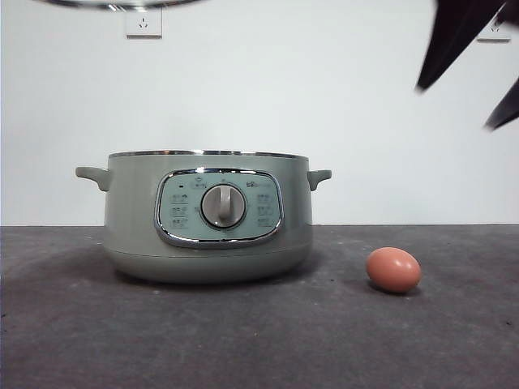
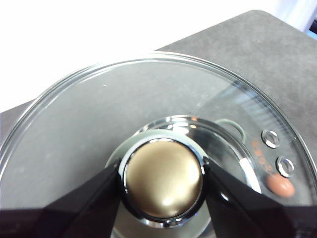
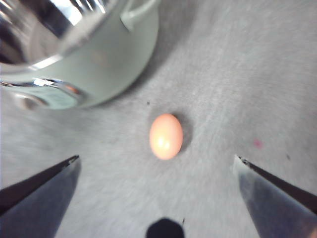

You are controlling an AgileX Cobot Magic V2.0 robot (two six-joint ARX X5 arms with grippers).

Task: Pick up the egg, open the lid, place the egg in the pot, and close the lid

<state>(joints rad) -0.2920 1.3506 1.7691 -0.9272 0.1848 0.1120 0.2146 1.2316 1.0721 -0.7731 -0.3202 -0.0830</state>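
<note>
The sage-green pot (image 1: 208,215) stands open on the dark table, its dial facing the front camera. My left gripper (image 2: 162,179) is shut on the knob (image 2: 163,173) of the glass lid (image 2: 94,114) and holds it high over the pot; only the lid's chrome rim (image 1: 122,2) shows at the front view's top edge. The brown-orange egg (image 1: 393,270) lies on the table to the right of the pot. My right gripper (image 3: 156,157) is open and hangs high above the egg (image 3: 166,136), with its jaws wide on either side. It shows as dark tips (image 1: 454,107) at the top right.
The pot's side handle (image 3: 136,12) lies close to the egg in the right wrist view. The dark grey table (image 1: 259,340) runs to a white wall with two sockets (image 1: 143,22). The egg also shows through the lid (image 2: 281,186).
</note>
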